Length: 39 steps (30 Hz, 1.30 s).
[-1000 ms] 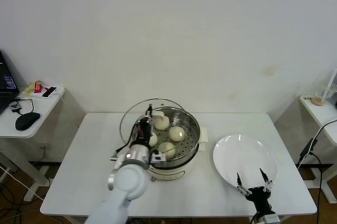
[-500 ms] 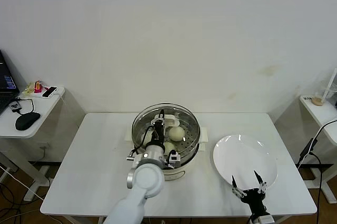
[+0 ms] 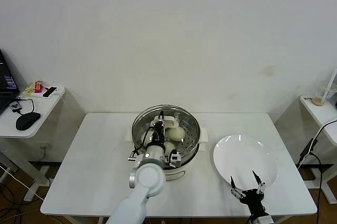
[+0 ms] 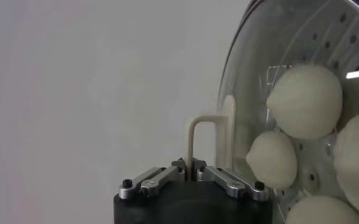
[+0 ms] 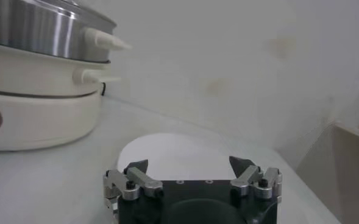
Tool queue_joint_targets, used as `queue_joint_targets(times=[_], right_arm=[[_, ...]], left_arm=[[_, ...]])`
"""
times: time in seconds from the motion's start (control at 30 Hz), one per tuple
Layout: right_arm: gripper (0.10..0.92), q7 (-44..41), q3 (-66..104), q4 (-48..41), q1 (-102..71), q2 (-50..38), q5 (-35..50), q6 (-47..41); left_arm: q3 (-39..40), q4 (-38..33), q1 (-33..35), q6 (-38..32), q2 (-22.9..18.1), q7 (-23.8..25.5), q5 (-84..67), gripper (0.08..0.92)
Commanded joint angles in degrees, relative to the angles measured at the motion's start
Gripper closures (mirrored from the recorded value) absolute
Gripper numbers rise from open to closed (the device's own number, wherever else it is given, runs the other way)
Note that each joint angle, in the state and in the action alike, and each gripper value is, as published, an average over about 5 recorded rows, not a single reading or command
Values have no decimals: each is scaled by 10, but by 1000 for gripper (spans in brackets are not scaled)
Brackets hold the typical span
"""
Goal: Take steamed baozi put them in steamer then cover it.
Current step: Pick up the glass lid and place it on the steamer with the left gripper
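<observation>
The steamer point(image 3: 185, 155), a shiny steel pot on a white base, stands mid-table. The clear glass cover point(image 3: 181, 120) lies over its top. My left gripper point(image 3: 157, 130) is shut on the cover's cream bar handle point(image 4: 194, 135). Through the glass I see the cream-white baozi point(image 3: 177, 132) on the perforated tray point(image 4: 350, 44). In the left wrist view, three show clearly, such as one point(image 4: 304, 100) and another point(image 4: 272, 159). My right gripper point(image 3: 244, 185) is open and empty at the table's front edge, just before the white plate point(image 3: 242, 155).
The flat white plate point(image 5: 179, 152) is bare, to the right of the steamer point(image 5: 42, 33). Side tables stand off both ends of the table. The left one holds a mouse point(image 3: 26, 121) and small items.
My left gripper has carried the cover to the right, from over the steamer's left part to squarely over its top. My right gripper has drawn back slightly toward the front edge.
</observation>
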Motion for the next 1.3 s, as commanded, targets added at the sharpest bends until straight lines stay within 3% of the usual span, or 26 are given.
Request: queue_joint_targets(times=[0.03,0.93,1.3], right_arm=[[203,0,-2,1,-1,0,-1,0],[203,-1,-10,0,-1,1,-7,-1],[203,-1,-12,5,-5,1,-10,-2]], left_arm=[[2,7,1,1,-9,2,5,866],[-3,-22,23,0,-9,0,4,854],[1,-119,85,0,21,-9,-27,559]])
